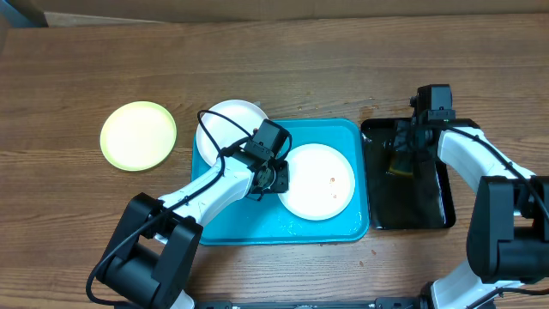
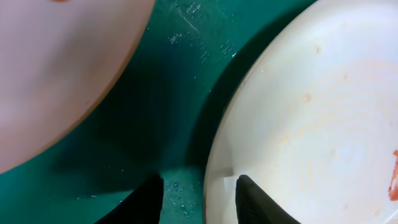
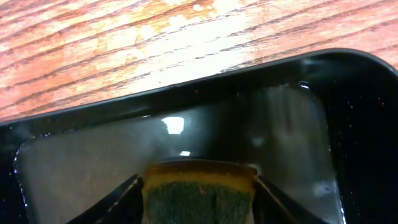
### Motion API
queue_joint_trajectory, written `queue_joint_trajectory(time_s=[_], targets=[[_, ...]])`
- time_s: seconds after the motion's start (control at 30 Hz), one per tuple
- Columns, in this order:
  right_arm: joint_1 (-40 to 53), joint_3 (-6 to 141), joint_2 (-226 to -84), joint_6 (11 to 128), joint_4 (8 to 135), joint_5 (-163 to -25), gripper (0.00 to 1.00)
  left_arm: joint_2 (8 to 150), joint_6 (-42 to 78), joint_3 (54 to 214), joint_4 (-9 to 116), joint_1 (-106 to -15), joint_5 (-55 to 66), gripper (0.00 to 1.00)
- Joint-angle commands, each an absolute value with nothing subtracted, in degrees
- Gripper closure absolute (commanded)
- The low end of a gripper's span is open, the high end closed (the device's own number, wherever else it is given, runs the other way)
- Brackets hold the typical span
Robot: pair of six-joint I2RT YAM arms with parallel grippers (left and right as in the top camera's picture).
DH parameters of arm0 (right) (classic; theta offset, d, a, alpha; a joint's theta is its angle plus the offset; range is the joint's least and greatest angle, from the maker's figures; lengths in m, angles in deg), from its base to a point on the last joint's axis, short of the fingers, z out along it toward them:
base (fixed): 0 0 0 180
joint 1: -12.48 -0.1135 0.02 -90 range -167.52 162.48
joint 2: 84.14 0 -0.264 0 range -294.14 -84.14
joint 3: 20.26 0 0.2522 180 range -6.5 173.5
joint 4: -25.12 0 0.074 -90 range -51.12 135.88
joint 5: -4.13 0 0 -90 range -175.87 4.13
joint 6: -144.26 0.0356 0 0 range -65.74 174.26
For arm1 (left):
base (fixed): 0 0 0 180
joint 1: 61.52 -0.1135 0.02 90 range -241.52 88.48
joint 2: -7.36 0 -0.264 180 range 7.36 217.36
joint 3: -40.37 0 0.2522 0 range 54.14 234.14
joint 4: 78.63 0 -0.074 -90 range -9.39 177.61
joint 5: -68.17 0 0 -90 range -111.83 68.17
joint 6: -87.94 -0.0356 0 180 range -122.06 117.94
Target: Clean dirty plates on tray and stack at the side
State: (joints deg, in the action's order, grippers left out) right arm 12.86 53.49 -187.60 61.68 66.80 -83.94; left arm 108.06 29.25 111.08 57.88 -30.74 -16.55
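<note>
White smeared plate (image 1: 319,180) lies in the turquoise tray (image 1: 343,137), its rim inside the parted left gripper (image 2: 199,200), another white plate (image 1: 227,122) overlaps the tray's corner, a yellow-green plate (image 1: 137,136) sits on the surface (image 1: 343,69), and the right gripper (image 3: 199,208) clamps a sponge (image 3: 199,180) in the black tray (image 1: 429,206).

No legible text; perhaps faint tray (image 2: 200,37) embossing.

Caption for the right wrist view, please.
Right gripper grips a yellow-and-green rectangular sponge over the glossy, narrow black plastic tray.
</note>
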Motion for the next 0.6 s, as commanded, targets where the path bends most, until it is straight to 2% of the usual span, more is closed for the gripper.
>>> queue_joint_trajectory(time_s=[0.0,0.07,0.1,0.13,0.2,0.33,0.43,0.57], targets=[[12.9,53.5,-187.8,61.7,66.6,-83.3,0.50,108.5,29.2,110.8,58.1,-30.4,-17.4,0.57],[12.9,53.5,-187.8,61.7,66.5,-83.3,0.70,108.5,29.2,110.8,58.1,-30.4,-17.4,0.57],[12.9,53.5,-187.8,61.7,66.5,-83.3,0.87,108.5,29.2,110.8,58.1,-30.4,-17.4,0.57],[12.9,53.5,-187.8,61.7,66.3,-83.4,0.96,108.5,29.2,110.8,58.1,-30.4,-17.4,0.57],[12.9,53.5,-187.8,61.7,66.1,-83.4,0.96,108.5,29.2,110.8,58.1,-30.4,-17.4,0.56],[12.9,55.0,-187.2,61.7,69.4,-84.0,0.82,108.5,29.2,110.8,58.1,-30.4,-17.4,0.55],[12.8,56.4,-186.5,61.7,73.2,-84.0,0.64,108.5,29.2,110.8,58.1,-30.4,-17.4,0.54],[12.8,56.6,-186.2,61.7,76.7,-84.0,0.56,108.5,29.2,110.8,58.1,-30.4,-17.4,0.56]])
